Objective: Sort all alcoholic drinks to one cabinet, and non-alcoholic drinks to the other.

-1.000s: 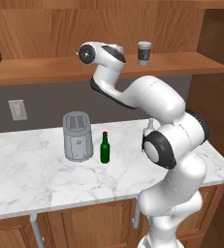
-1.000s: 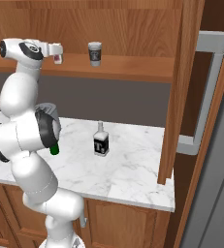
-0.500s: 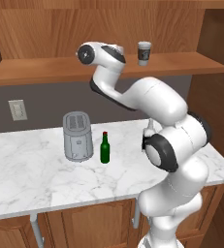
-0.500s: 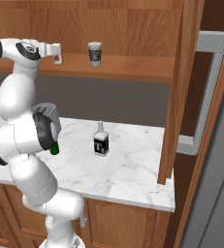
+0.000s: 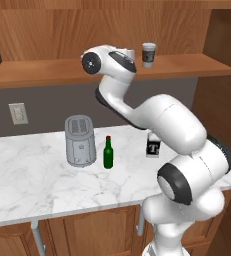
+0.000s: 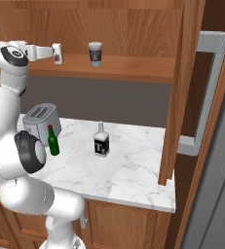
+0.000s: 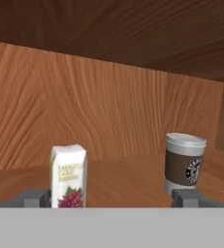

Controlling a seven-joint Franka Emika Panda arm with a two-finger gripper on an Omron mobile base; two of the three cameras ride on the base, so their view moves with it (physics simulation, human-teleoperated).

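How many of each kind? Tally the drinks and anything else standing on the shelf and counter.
Alcoholic drinks: 2, green bottle and clear bottle, on the counter.
Non-alcoholic drinks: 2, coffee cup and carton, on the shelf.
Appliances: 1, toaster.
Total: 5
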